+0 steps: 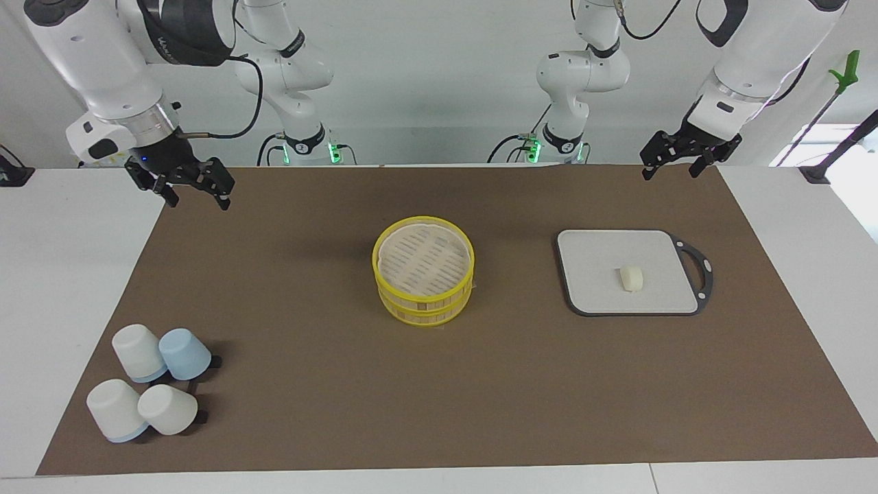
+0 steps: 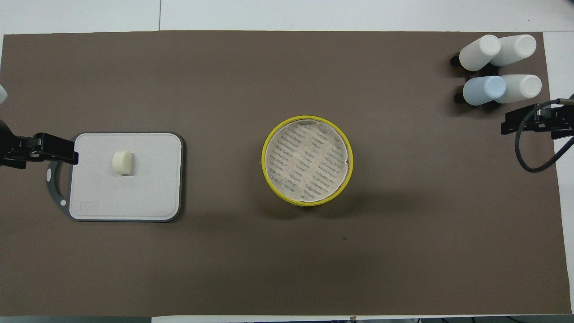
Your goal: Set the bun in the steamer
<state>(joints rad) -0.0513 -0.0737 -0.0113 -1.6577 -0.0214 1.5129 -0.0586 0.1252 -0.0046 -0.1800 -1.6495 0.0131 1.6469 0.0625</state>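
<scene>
The bun (image 1: 632,278) is a small cream-white lump lying on the grey board (image 1: 597,274), toward the left arm's end of the table. It also shows in the overhead view (image 2: 121,162). The steamer (image 1: 423,302) stands at the middle of the mat, with yellow rims (image 2: 263,157) and a pale slatted top. My left gripper (image 1: 671,171) is open and empty, raised over the mat's edge near its base; in the overhead view it (image 2: 40,150) hangs by the board's handle. My right gripper (image 1: 197,199) is open and empty, waiting over the mat's corner at its own end (image 2: 533,122).
The grey square board (image 2: 148,179) has a black handle pointing to the left arm's end. Several white and pale-blue cups (image 1: 151,384) stand upside down at the right arm's end, farther from the robots; they also show in the overhead view (image 2: 497,67).
</scene>
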